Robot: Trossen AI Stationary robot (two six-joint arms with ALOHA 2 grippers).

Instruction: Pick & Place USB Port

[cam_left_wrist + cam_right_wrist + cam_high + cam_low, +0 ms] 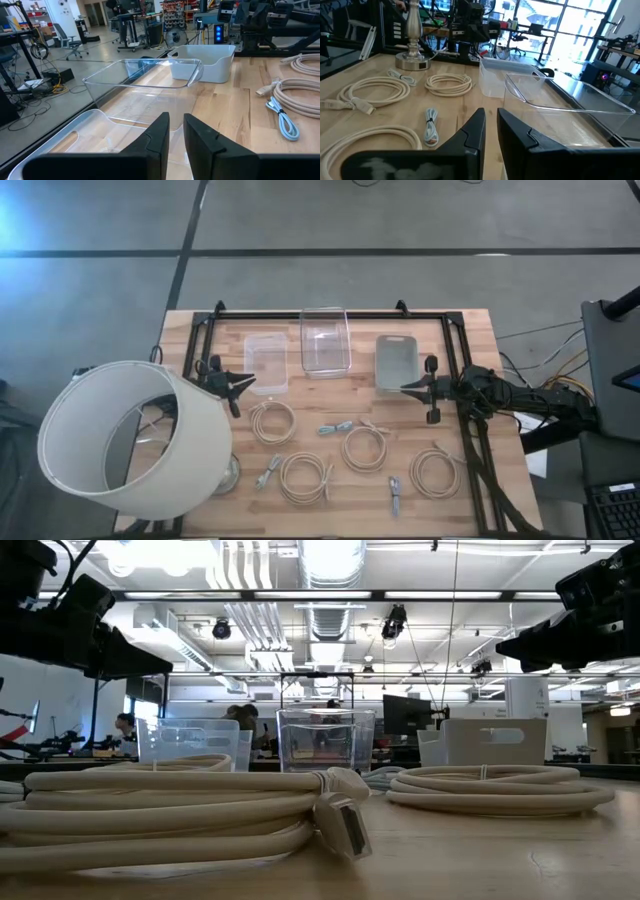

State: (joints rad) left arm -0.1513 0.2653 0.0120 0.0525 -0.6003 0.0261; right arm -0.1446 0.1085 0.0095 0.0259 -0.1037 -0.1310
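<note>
Two grippers, left [241,385] and right [412,388], nearly closed, empty | step: pre-grasp | next: open, descend on a cable [336,428] on table [480,350].

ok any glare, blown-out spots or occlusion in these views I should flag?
High view: the lampshade hides the table's left front corner. Low view: ceiling lights are blown out, both grippers show as dark silhouettes, and the near coiled cable fills the foreground. Right wrist view: bright windows behind, reflections on the clear bin.
</note>
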